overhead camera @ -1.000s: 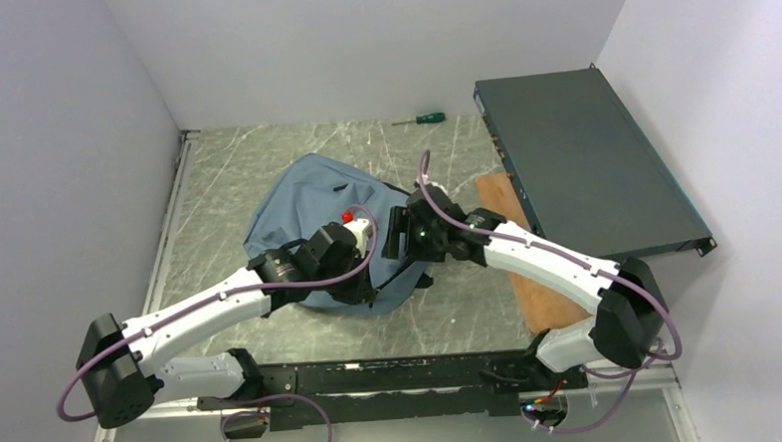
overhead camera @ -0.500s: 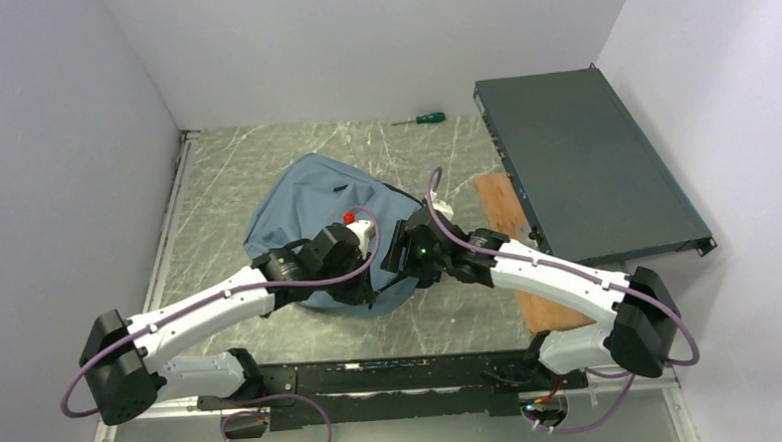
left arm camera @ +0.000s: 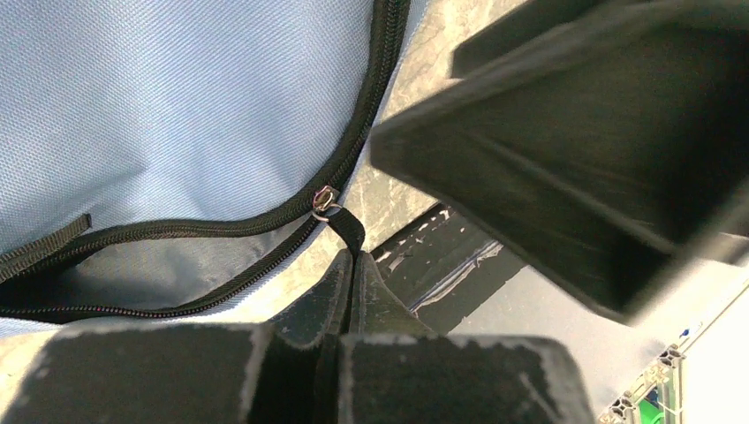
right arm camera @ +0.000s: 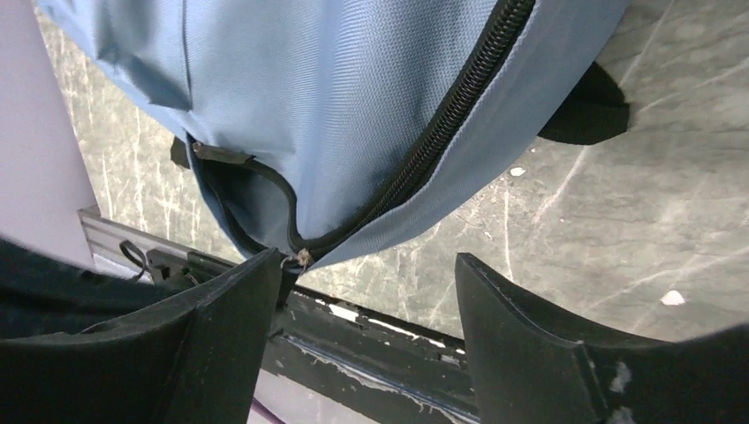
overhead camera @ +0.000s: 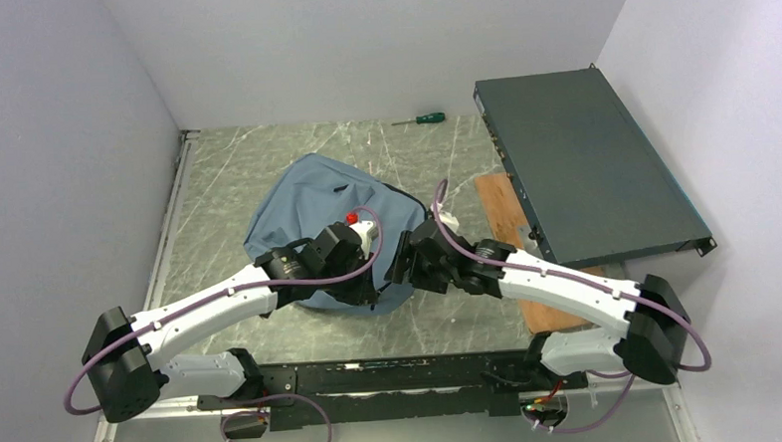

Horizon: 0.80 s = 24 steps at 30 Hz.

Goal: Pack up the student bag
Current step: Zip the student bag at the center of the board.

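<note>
Your left fingers (left arm camera: 313, 305) clamp the zipper pull (left arm camera: 349, 234) mid-frame, likely to unzip the student bag (left arm camera: 177, 88); right fingers (right arm camera: 221, 327) stand apart.

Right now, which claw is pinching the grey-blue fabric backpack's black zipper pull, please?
The left claw, shut on the black zipper pull; the right claw stands open.

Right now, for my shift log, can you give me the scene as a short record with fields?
backpack: flat in the middle, zipper partly open
left gripper: shut on the black zipper pull
right gripper: open beside the backpack's near edge, holding nothing
screwdriver: far edge of the table
metal box: on the right, beside a wooden board
</note>
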Tool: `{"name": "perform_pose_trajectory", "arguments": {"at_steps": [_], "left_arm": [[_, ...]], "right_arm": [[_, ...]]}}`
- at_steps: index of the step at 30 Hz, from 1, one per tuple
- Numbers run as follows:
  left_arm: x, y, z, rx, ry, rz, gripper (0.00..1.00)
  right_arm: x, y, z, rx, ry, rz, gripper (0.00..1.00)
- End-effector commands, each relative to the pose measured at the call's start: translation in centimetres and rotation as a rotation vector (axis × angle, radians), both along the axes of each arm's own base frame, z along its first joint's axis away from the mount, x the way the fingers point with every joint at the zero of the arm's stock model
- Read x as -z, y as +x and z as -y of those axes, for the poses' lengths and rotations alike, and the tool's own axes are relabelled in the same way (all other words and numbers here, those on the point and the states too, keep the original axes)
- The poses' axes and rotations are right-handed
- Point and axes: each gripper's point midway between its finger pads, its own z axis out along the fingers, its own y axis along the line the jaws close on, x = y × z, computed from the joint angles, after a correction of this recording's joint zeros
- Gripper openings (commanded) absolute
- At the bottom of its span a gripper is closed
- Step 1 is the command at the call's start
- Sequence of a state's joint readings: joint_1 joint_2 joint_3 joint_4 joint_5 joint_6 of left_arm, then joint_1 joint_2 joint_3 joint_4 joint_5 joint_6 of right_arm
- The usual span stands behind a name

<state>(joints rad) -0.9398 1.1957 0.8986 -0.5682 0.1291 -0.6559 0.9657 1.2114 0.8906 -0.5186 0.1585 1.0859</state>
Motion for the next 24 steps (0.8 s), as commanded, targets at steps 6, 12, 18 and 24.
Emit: {"name": "perform_pose_trajectory", "arguments": {"at_steps": [6, 12, 18, 24], "left_arm": [[-1.3, 0.1, 0.9, 0.005, -0.057, 0.016, 0.0], [3.7, 1.6, -6.0, -0.241, 0.163, -0.061, 0.0], [7.6, 3.5, -15.8, -0.665, 0.264, -0.128, 0.0], [5.8, 5.5, -20.5, -0.915, 0.194, -0.054, 0.0]], "right_arm": [[1.2, 2.7, -3.2, 0.103, 0.075, -0.002, 0.35], [3.2, 2.7, 1.2, 0.224, -0.017, 0.026, 0.0], [3.3, 2.5, 3.9, 0.234, -0.055, 0.094, 0.0], [2.2, 2.7, 2.8, 0.119, -0.037, 0.16, 0.0]]}}
